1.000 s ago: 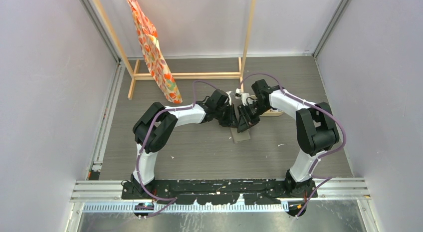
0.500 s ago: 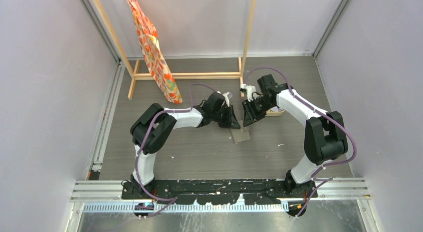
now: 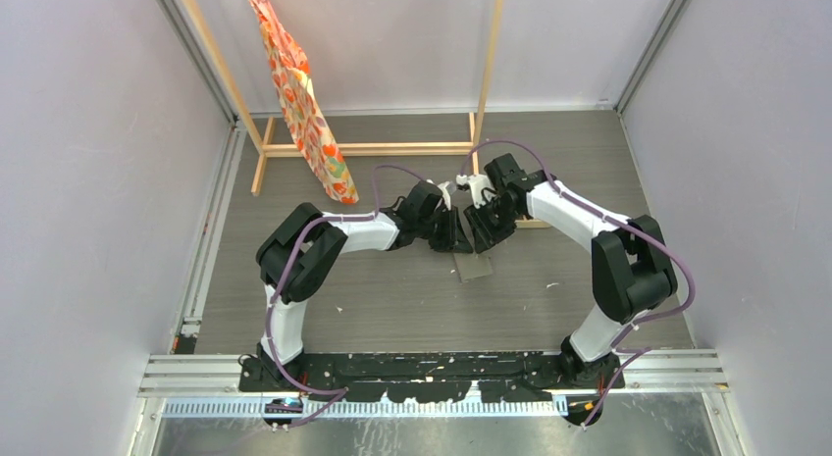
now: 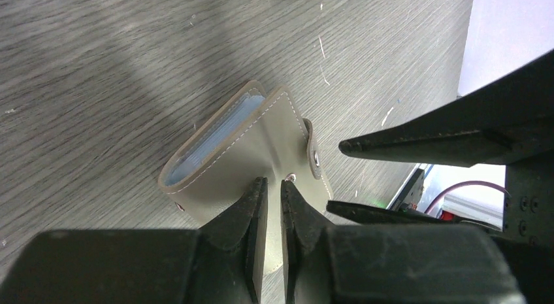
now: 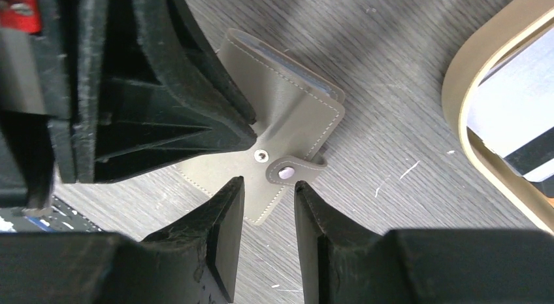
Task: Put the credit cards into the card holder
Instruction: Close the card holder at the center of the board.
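The grey card holder [image 3: 475,268] lies flat on the table, its snap tab unfastened. In the left wrist view it [image 4: 255,137] shows pale blue inside at its open edge. My left gripper [image 4: 271,181] is all but shut, and its tips rest on the holder's face beside the stud. My right gripper [image 5: 268,183] is open, low over the holder [image 5: 294,114]. Its tips straddle the corner just short of the snap tab [image 5: 287,169]. Pale cards with a dark stripe [image 5: 522,114] lie in the beige tray [image 5: 467,88]. The two grippers [image 3: 459,240] [image 3: 483,238] nearly touch.
The oval beige tray [image 3: 538,222] sits right of the holder, mostly hidden under my right arm. A wooden rack [image 3: 368,148] with a hanging orange patterned cloth [image 3: 299,103] stands at the back. Grey walls close in both sides.
My right gripper was at the holder, pulled away to the right, and has now come back left to it. My left gripper has stayed on the holder.
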